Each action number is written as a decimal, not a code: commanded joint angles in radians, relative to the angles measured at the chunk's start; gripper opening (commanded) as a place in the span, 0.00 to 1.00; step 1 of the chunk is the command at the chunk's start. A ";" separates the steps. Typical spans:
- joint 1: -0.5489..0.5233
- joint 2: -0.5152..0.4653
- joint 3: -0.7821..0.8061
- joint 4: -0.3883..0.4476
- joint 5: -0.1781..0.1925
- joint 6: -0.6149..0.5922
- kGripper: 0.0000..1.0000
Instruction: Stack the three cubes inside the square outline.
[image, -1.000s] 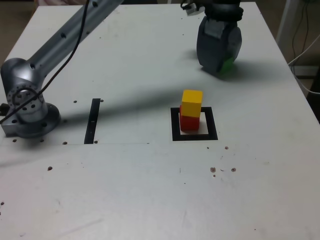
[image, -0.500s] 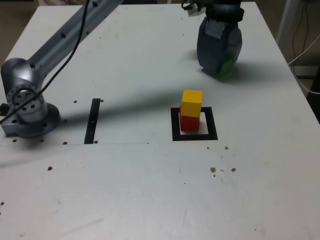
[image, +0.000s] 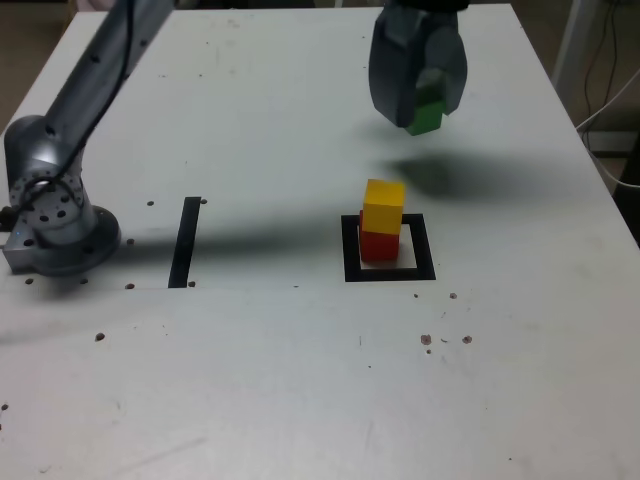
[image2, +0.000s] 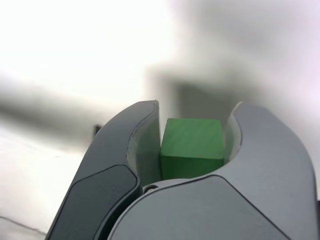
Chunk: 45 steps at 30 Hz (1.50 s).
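Carrying the green cube (image: 426, 117) pinched between its jaws, the claw (image: 420, 95) hangs clear above the white surface (image: 300, 380), toward the far edge; the yellow cube (image: 384, 206) sits on the red cube (image: 378, 245) inside the square outline (image: 350, 250), nearer the camera; good practice would be to centre the green block squarely over the yellow one, lower until the faces meet, then release gently; an offset or early drop risks toppling the pair.
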 joint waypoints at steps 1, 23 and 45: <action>-0.010 -0.044 0.039 0.011 -0.002 0.023 0.35; -0.190 -0.306 0.334 -0.050 0.012 0.129 0.35; -0.345 -0.326 0.483 -0.222 0.009 0.121 0.35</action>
